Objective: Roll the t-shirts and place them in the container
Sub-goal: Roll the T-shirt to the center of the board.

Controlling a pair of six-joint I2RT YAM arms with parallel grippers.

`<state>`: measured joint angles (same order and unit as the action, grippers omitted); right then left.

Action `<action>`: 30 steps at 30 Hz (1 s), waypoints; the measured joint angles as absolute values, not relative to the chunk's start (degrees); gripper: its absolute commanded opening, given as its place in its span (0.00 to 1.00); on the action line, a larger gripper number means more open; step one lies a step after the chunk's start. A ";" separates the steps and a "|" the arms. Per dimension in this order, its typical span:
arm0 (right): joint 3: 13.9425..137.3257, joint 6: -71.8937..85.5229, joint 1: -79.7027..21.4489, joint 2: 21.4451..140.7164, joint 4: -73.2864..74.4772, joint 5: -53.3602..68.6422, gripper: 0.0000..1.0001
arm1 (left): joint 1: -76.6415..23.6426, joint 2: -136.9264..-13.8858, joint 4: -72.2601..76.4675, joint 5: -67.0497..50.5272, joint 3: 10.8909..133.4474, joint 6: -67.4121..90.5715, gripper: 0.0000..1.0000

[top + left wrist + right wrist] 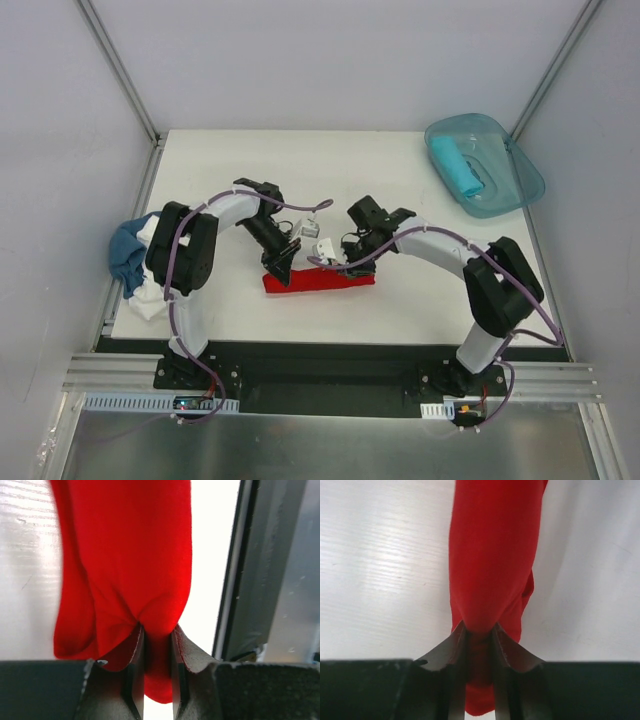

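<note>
The left gripper is clamped on the left end of the red t-shirt, and the right gripper pinches its right end. The shirt lies as a narrow band on the near middle of the table. A blue t-shirt and a white t-shirt are heaped at the left edge, and a turquoise t-shirt lies in the tub at far right.

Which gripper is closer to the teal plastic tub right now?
Right. The right gripper clamps the red t-shirt on the side toward the teal tub in the far right corner; the left gripper clamps the shirt's left end, farther from it.
</note>
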<state>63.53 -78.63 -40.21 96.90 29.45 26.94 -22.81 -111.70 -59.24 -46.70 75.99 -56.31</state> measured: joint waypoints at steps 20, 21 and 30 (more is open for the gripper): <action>98.50 -84.93 -32.93 126.76 72.25 42.81 0.16 | -16.03 -127.22 -74.26 -54.57 86.61 -54.54 0.38; 99.66 -84.82 -32.84 127.72 73.10 42.85 0.16 | -15.57 -127.63 -74.17 -54.37 86.89 -53.87 0.40; 107.39 -83.02 -32.27 134.10 79.18 42.98 0.16 | -10.33 -127.70 -72.90 -53.25 88.03 -48.75 0.42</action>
<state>107.39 -83.02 -32.27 134.10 79.18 42.98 -10.33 -127.70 -72.90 -53.25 88.03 -48.75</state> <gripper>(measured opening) 0.227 0.415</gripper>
